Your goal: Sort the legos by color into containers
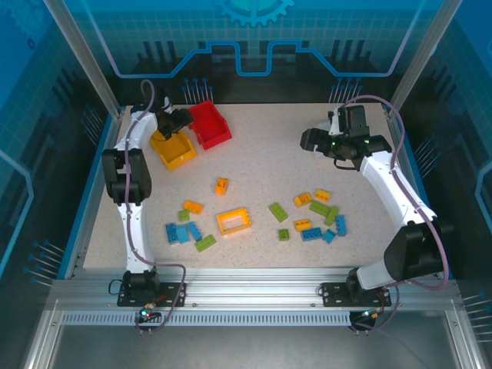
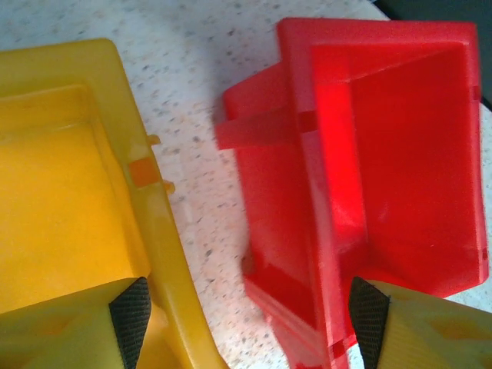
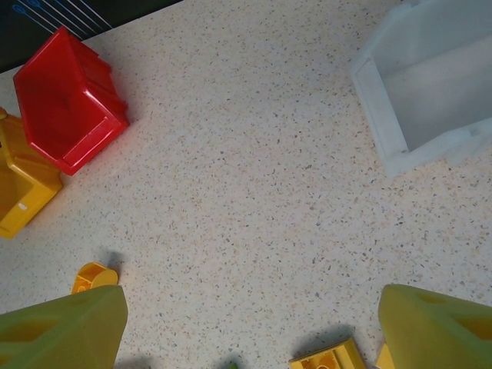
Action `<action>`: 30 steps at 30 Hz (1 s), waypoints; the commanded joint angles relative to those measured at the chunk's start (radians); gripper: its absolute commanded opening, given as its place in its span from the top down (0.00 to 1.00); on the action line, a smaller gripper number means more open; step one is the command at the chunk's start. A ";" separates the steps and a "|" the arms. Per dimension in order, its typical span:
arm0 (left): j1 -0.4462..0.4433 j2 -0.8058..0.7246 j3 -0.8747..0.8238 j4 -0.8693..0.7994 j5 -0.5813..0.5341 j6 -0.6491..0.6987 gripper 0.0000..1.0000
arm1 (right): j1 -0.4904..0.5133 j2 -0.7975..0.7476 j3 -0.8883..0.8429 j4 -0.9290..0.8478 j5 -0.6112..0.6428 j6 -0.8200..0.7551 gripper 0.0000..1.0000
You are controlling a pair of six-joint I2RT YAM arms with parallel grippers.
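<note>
One yellow bin [image 2: 154, 207] and a red bin [image 2: 269, 192] are sitting far left beneath the wide, empty left end effector [image 2: 246, 323]. The right end effector [image 3: 250, 330] is gaping too; legos [image 1: 233, 221] are lying on the counter [image 1: 261, 154].

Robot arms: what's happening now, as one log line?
left gripper: open, above yellow bin and red bin | right gripper: open, empty | bricks: loose on table

Bright, even light fell from overhead on the speckled table [image 1: 261, 154], while the enclosure around it was dim and blue. Shadows under the bricks [image 1: 233, 221] were short and soft. Up close, the red bin [image 2: 384, 154] carried glossy glare and looked slightly soft. The white bin [image 3: 380, 115] was nearly washed out. The fingers [image 3: 65, 334] at the bottom of the right wrist view were out of focus.
</note>
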 commanded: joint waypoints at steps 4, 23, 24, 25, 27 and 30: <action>-0.029 0.085 0.169 -0.084 0.002 0.055 0.28 | 0.011 0.006 -0.035 0.009 -0.023 -0.012 0.14; -0.094 0.174 0.293 -0.220 -0.120 0.157 0.59 | -0.028 -0.001 -0.052 0.099 -0.026 -0.036 0.13; -0.099 0.174 0.294 -0.222 -0.119 0.166 0.62 | -0.033 0.000 -0.052 0.114 -0.034 -0.033 0.13; -0.104 0.172 0.294 -0.223 -0.119 0.174 0.63 | -0.040 0.002 -0.052 0.119 -0.035 -0.026 0.13; -0.118 0.165 0.290 -0.226 -0.120 0.186 0.67 | -0.064 0.005 -0.051 0.107 0.023 0.025 0.14; -0.138 0.134 0.244 -0.209 -0.118 0.182 0.71 | -0.138 0.008 -0.079 0.099 0.085 0.143 0.15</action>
